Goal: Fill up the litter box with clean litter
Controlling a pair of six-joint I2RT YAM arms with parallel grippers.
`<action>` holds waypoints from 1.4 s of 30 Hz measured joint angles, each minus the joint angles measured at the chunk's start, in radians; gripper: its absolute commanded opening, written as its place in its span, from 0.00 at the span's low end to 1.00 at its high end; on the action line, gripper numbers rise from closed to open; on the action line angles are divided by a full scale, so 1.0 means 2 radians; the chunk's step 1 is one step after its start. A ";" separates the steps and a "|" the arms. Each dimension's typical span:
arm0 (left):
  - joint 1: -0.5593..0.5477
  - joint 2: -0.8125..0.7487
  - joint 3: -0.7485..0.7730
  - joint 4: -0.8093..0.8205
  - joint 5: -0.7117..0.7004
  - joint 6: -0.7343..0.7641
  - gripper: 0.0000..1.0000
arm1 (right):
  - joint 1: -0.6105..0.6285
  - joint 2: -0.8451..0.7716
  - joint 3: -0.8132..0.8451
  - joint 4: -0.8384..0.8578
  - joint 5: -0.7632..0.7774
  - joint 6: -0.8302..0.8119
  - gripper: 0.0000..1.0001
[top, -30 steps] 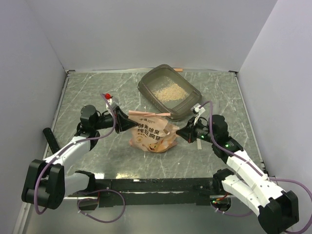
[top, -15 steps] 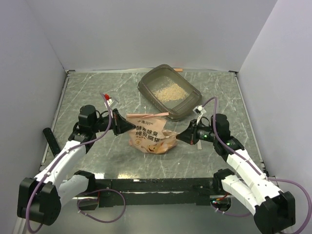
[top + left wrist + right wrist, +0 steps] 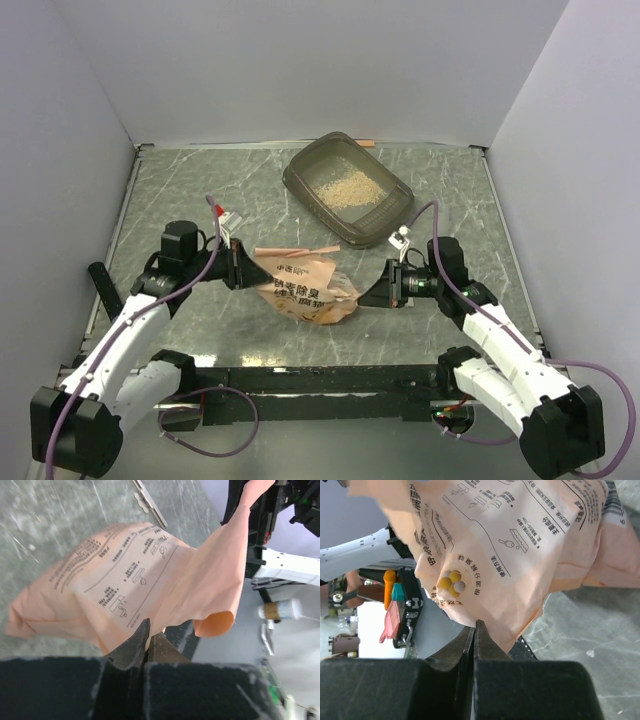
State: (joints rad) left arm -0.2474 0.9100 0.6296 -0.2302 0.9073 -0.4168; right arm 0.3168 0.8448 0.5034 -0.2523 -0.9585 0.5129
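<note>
Left tool (image 3: 244, 269): jaws are pressing fully together and are pinching a thin fold at the left edge of the orange-pink bag (image 3: 306, 291); the left wrist view is showing the film caught between the two black tips

Right tool (image 3: 366, 296): jaws are likewise closing tight and are gripping the bag's right edge, with the plastic running straight into the seam between the fingertips in the right wrist view

The bag is hanging crumpled between the two tools, near the front middle of the surface (image 3: 190, 190); whether its underside is touching the surface cannot be told

Markings: the bag is carrying large dark Chinese characters on its front, and on its back small line diagrams with columns of fine Chinese print, plus a cluster of yellow and grey dots; none of it is reading reliably at this angle

The litter box (image 3: 300, 184) is sitting at the rear of the surface, well apart from the bag, and the clean litter (image 3: 344, 188) is lying as a pale patch on its floor
</note>
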 measured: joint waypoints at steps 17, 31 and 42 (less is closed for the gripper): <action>-0.005 -0.024 -0.001 -0.160 -0.012 -0.057 0.01 | -0.007 -0.015 -0.010 -0.113 0.000 0.002 0.00; 0.005 -0.038 -0.009 -0.256 -0.057 -0.059 0.01 | -0.006 -0.055 -0.050 -0.156 0.011 -0.010 0.14; 0.012 -0.020 -0.010 -0.270 -0.083 -0.058 0.01 | -0.007 -0.052 -0.006 -0.227 0.091 -0.027 0.43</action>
State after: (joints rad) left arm -0.2234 0.8707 0.6086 -0.7692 0.7414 -0.5331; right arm 0.3031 0.7414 0.4904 -0.7063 -0.7765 0.4587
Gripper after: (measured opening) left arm 0.015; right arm 0.358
